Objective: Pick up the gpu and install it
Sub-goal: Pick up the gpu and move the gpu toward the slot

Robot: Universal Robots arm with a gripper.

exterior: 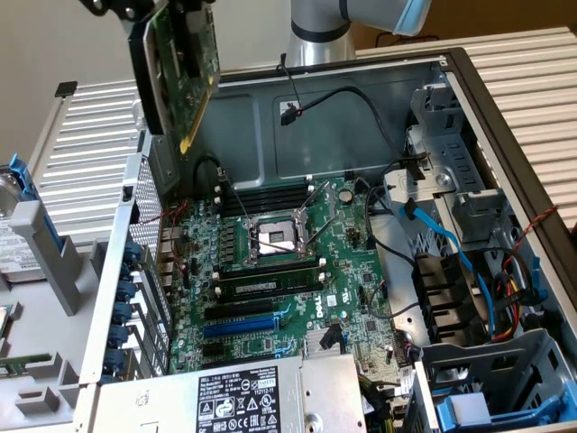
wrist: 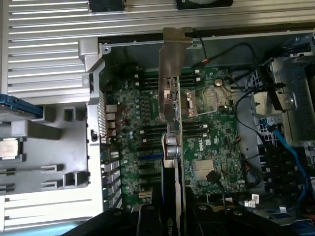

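The gpu [exterior: 183, 65] hangs in the air above the back left corner of the open computer case, tilted, with its gold edge connector pointing down. My gripper [exterior: 176, 11] is shut on its upper part, mostly cut off by the edge of the exterior view. In the wrist view the gpu [wrist: 176, 123] shows edge-on, its silver bracket [wrist: 175, 51] at the far end and my gripper [wrist: 176, 219] clamped on the near end. Below it lies the large green motherboard [exterior: 270, 262] with its blue and black expansion slots [exterior: 239, 323].
The case's rear wall with slot covers [exterior: 135, 271] stands at the exterior view's left. A power supply [exterior: 243, 397] sits at the front. Drive cage [exterior: 469, 198], fans and loose cables [exterior: 451, 244] fill the right side. The processor socket [exterior: 278, 236] is mid-board.
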